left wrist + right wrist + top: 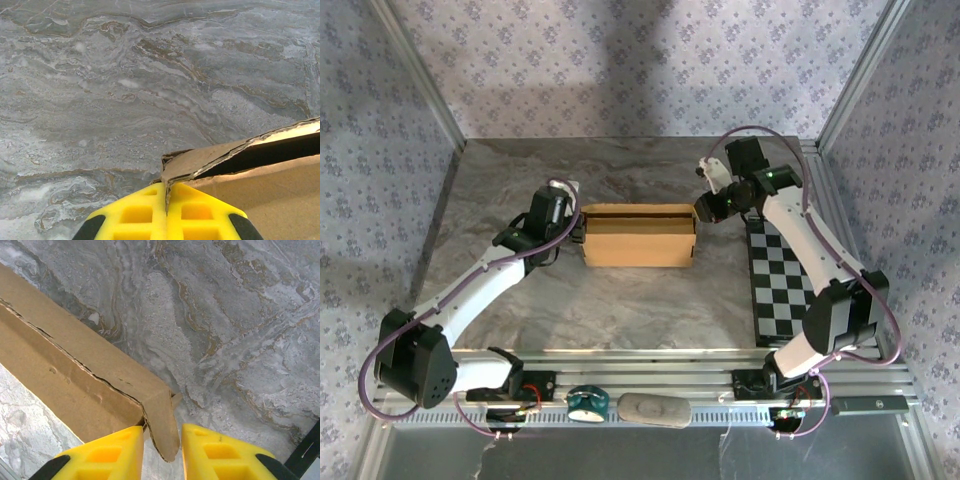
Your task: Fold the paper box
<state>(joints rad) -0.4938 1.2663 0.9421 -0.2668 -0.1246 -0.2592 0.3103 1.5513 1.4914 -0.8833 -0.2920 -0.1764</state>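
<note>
Both ends of the paper box, sitting mid table, get worked. The left gripper is clamped on one end wall. The right gripper has its fingers apart around the opposite corner. Looks like the end-wall folding step, so next the right probably needs to pinch.

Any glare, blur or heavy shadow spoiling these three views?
Top external: even soft light, a dim shadow patch on the back wall, paper box sharp. Left wrist: marble table crisp, box interior black with shadow. Right wrist: no glare, cardboard edge and marble both sharp.
</note>
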